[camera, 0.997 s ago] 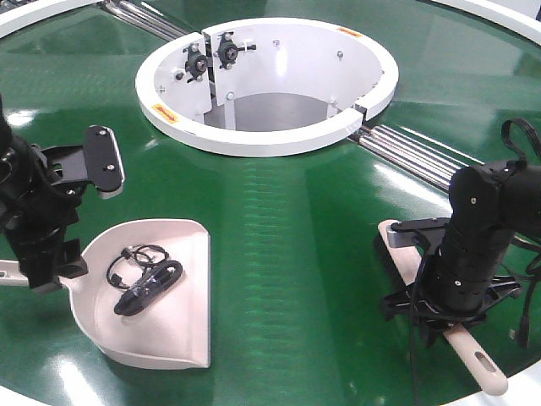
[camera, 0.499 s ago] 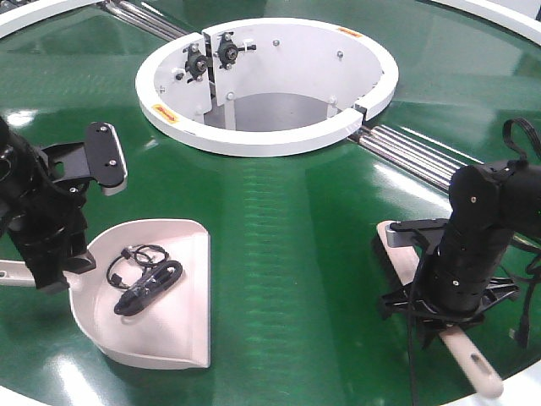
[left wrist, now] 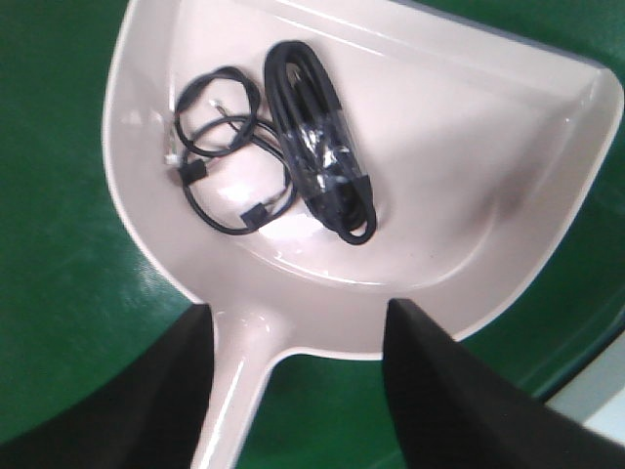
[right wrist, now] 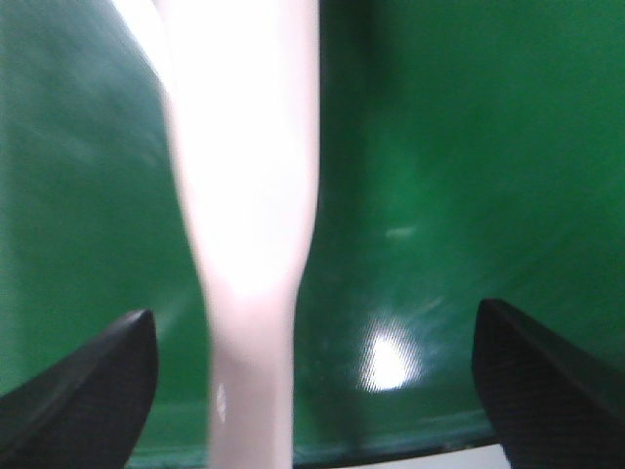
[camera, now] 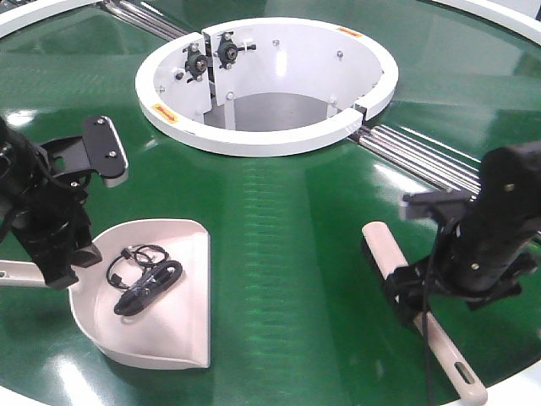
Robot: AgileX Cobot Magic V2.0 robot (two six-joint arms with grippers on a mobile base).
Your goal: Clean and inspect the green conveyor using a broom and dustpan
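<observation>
Progress assessment: the collection step appears largely done; the remainder is judged to be disposal and inspection.

1. Near edge of the green conveyor, right side. The broom lies flat on the belt, handle end with its slotted hole toward the near edge, brush head pointing inward. The right gripper hangs above the handle with its jaws spread wide; neither finger touches the handle in the right wrist view. The broom is therefore not held.

2. Near edge, left side. The dustpan rests on the belt, its flat front lip facing the belt centre. Inside it lie a coiled black cable and a looser loop of thin black wire. This debris is already gathered.

3. The left gripper hovers well above the dustpan handle where it joins the scoop. The jaws stand open. The dustpan is not yet grasped.

4. Belt centre. No further loose debris shows on the visible belt surface, only glare spots.

5. Far side. The white ring housing and the metal rods beside it stand undisturbed.

Remaining, as judged: close on the dustpan handle, lift, empty, then check the belt.
</observation>
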